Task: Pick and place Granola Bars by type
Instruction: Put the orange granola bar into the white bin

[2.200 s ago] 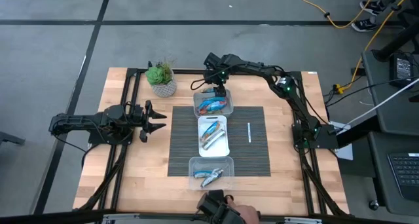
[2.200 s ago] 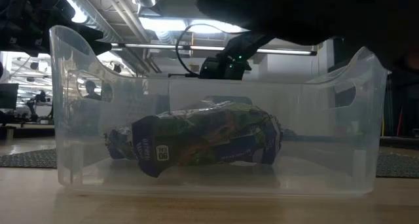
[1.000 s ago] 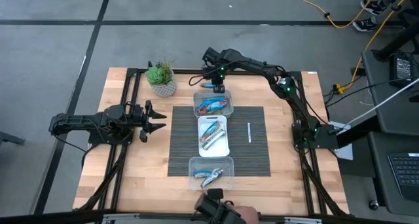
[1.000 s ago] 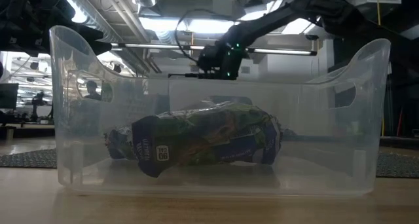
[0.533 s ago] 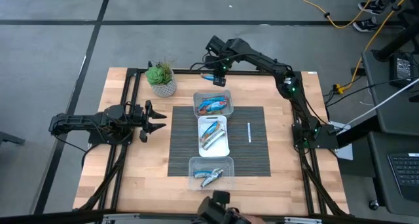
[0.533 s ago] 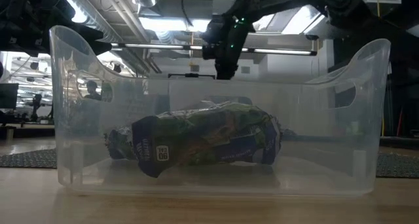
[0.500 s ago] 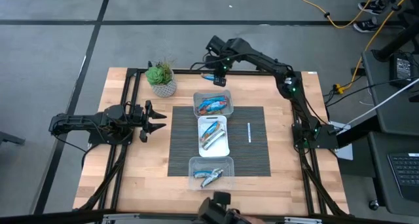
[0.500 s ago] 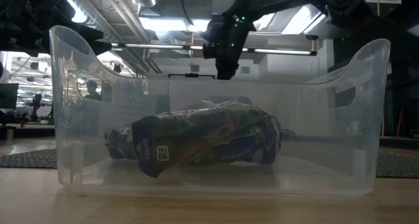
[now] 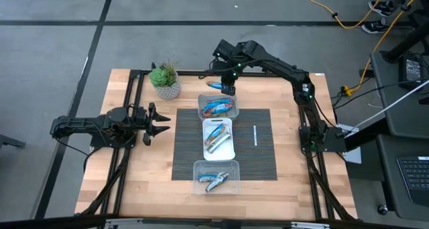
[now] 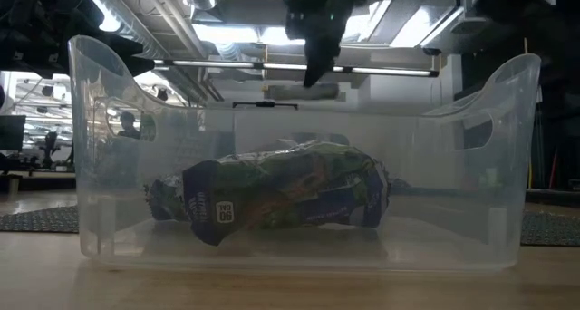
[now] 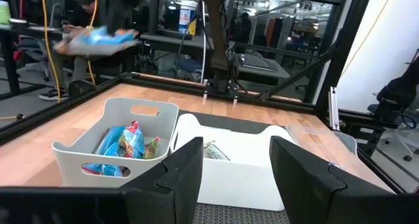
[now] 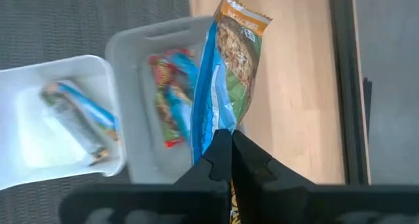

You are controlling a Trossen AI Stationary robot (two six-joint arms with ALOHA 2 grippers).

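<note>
Because the bars go in tubs by kind, the right claw [image 9: 228, 88] pinches one granola bar [image 12: 226, 86] high beside the far tub [image 9: 218, 108], while the left claw [image 9: 163, 121] waits half open at the worktop's [image 9: 281, 155] side.

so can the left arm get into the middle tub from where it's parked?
Probably yes. The left tool sits open over bare wood, facing the middle tub with nothing between them; the right tool, shut on a granola bar, is up beyond the far tub.
</note>
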